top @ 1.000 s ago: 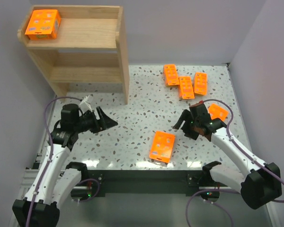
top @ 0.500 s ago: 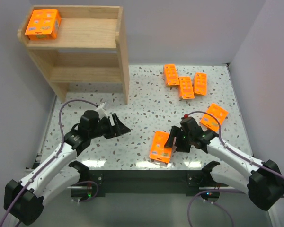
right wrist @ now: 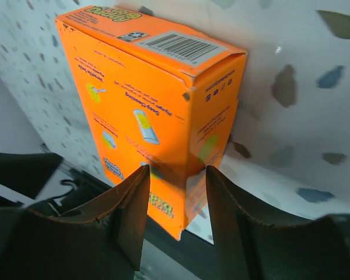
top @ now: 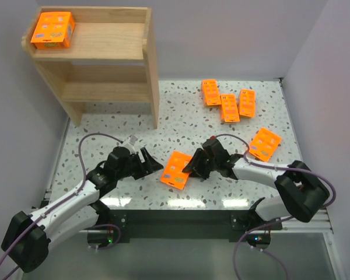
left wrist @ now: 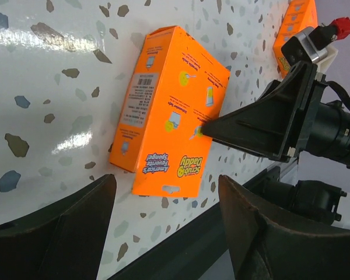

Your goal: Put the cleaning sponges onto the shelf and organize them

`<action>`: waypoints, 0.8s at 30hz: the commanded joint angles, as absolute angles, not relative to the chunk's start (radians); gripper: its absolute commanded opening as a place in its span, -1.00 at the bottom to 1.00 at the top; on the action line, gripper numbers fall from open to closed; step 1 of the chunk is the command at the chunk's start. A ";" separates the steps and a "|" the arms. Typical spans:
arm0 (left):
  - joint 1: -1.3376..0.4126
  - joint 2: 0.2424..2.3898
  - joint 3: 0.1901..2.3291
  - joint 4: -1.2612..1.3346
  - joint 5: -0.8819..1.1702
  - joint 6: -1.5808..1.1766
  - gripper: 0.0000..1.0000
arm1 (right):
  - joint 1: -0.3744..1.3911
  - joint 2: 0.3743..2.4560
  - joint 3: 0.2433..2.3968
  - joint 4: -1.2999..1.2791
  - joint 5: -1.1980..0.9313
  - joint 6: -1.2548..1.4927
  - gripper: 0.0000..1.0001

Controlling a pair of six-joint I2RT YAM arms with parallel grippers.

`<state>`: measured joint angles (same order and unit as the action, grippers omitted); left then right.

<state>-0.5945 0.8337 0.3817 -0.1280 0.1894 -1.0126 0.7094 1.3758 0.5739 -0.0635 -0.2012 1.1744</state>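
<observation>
right fingers (top: 191,167) clamped on edge of tilted pack (top: 176,170) at near-middle of worktop (top: 116,125); left fingers (top: 155,163) apart, empty, just left of it; second pack (top: 53,29) on shelf (top: 111,49) top tier, left end; three packs (top: 228,107) far right; sixth pack (top: 265,144) by right edge

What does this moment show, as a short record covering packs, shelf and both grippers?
shelved: one shelf pack, top tier of the shelf, left end
far right: cluster of three packs, lying flat
right side: lone pack, flat
centre: near pack, tilted, between the arms
right gripper: fingers clamp the near pack's edge
left gripper: open, empty, facing the near pack
not yet shelved: five packs
</observation>
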 commanded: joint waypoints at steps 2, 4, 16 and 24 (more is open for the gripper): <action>-0.644 0.859 0.396 -0.029 0.095 -1.086 0.52 | 0.756 1.446 0.623 0.124 -0.181 1.430 -0.10; -0.663 0.851 0.406 -0.084 0.058 -1.117 0.53 | 0.782 1.483 0.635 0.172 -0.155 1.512 -0.12; -0.675 0.609 0.330 -0.365 -0.173 -1.259 0.58 | 0.838 1.755 0.836 0.305 -0.198 1.565 -0.14; -0.660 0.626 0.186 -0.210 -0.204 -1.258 0.67 | 0.836 1.626 0.822 0.118 -0.235 1.413 0.04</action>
